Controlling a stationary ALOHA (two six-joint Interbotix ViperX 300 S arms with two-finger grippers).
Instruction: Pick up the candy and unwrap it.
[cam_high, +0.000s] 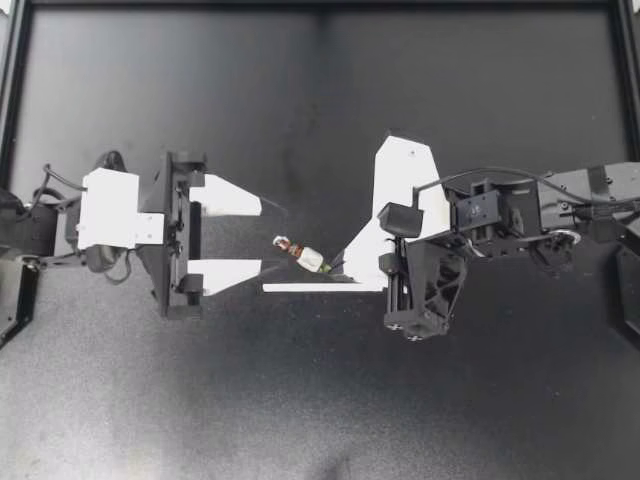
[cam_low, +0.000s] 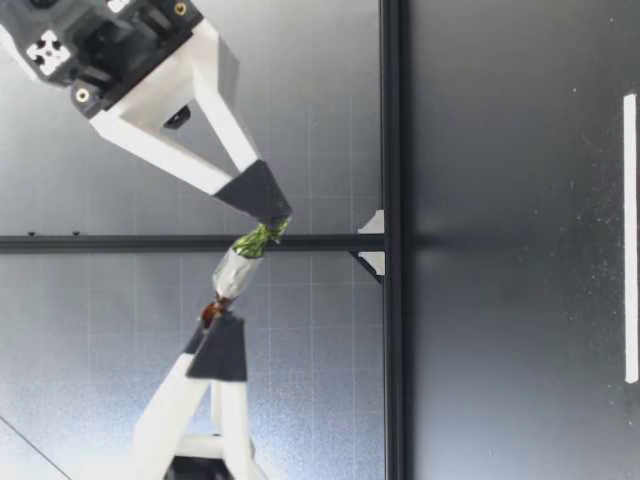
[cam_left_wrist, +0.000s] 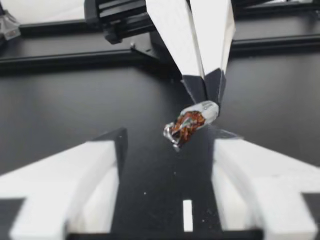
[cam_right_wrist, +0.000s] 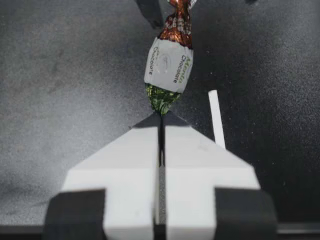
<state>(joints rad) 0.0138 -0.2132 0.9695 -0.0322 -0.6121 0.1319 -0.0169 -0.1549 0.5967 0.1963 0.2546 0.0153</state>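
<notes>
The candy hangs in the air above the dark table, between the two arms. The right claw is clenched on its green twisted end, so its white middle and brown end point away from that claw. The left claw is released, fingers spread wide, with the brown end just ahead of the gap between them.

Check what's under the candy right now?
Only bare black table; the candy hangs clear above it, pinched by its green end in my right claw. A white strip lies beside that spot, not under it. Nothing there looks hidden.
</notes>
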